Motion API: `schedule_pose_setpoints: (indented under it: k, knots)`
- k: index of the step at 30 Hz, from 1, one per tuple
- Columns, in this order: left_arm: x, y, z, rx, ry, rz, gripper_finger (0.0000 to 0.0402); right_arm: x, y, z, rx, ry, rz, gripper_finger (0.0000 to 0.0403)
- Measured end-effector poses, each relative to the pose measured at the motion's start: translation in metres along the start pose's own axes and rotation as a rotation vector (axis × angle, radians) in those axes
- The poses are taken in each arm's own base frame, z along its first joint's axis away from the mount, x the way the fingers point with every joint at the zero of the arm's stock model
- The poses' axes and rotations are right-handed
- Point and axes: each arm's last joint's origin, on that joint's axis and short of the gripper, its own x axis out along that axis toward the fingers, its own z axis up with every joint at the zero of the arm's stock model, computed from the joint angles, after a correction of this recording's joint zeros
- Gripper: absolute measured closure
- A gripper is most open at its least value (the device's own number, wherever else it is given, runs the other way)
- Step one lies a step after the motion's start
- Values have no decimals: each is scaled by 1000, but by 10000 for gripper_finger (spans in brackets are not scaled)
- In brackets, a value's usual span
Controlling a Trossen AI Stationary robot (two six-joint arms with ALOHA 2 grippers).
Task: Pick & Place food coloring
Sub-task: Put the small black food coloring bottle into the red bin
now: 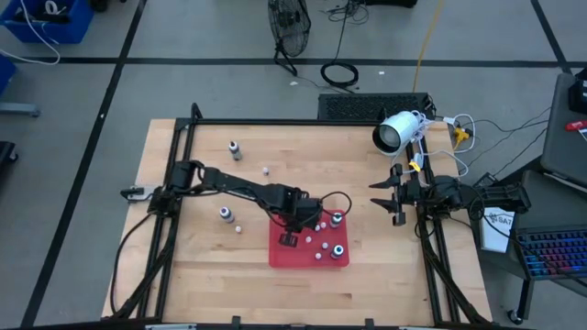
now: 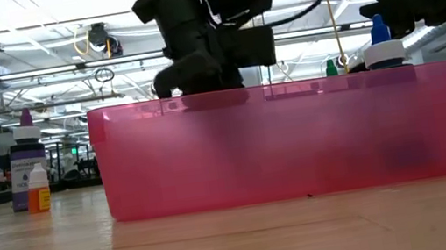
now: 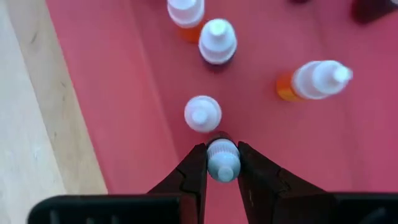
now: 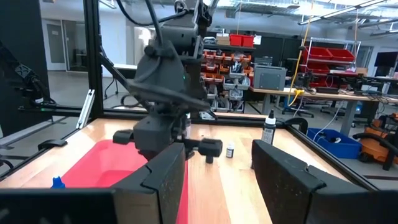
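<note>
The red tray (image 1: 280, 255) lies on the table, with several tiny food coloring bottles standing in it. My left gripper (image 1: 288, 231) points down into the tray's left part, shut on one small bottle (image 3: 222, 160) with a pale blue cap. A white-capped bottle (image 3: 203, 114) stands just ahead of it, and purple (image 3: 217, 42) and orange (image 3: 314, 81) ones are farther on. In the low view the left gripper (image 2: 199, 80) reaches down behind the tray wall. My right gripper (image 1: 396, 197) waits open at the table's right edge, touching nothing. My left gripper pinches the small bottle between its two fingers (image 3: 193, 174), one on each side of the cap and neck (image 3: 222, 168). The fingers come from above, pointing down. The bottle stays upright. Whether its base stands on the tray floor I cannot tell.
Outside the tray, two dark bottles (image 1: 235, 148) (image 1: 225, 214) and two small whitish ones (image 1: 266, 170) (image 1: 237, 227) stand on the wood to the left. Two dark capped bottles (image 1: 337, 218) (image 1: 337, 249) stand in the tray's right part. A white lamp-like cylinder sits at the far right corner.
</note>
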Motion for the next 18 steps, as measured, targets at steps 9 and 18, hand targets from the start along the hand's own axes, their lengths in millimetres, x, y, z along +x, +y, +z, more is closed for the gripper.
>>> schedule_pose_setpoints:
  k: [9,18]
  knots:
    - [0,0,2,-14,-20,3,304,0,0,0,0,1,0,225]
    - [0,1,3,-68,-29,4,236,0,0,0,0,1,0,227]
